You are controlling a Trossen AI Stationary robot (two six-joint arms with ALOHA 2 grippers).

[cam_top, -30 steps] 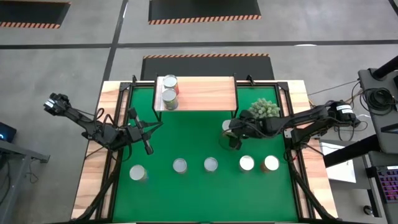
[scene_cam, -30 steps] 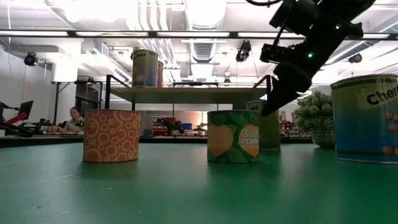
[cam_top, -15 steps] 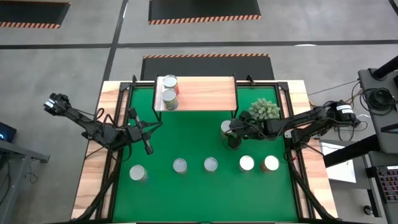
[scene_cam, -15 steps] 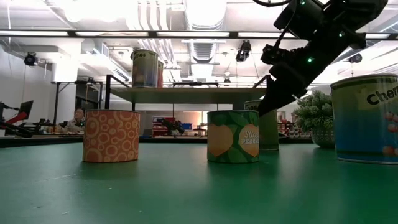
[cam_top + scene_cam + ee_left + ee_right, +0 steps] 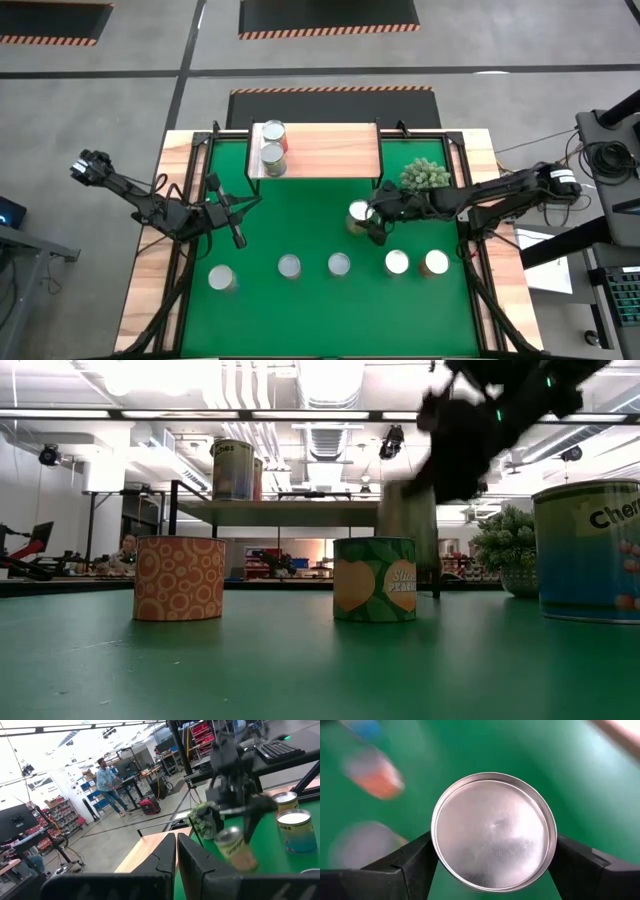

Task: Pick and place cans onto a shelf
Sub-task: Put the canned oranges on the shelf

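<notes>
Gripping a silver-topped can (image 5: 359, 212) between the right gripper's (image 5: 366, 217) fingers, lifted off the green mat (image 5: 310, 225) right of centre, risking a slip if tilting before reaching the far shelf (image 5: 330, 150); left gripper (image 5: 238, 215) resting clenched

Green mat (image 5: 300, 225), orange-patterned can (image 5: 179, 578), green heart-print can (image 5: 374, 579), light-wood shelf (image 5: 330, 150)

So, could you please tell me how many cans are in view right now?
8: two on the shelf at its left end, five in a row on the green mat, one in the right gripper.
</notes>
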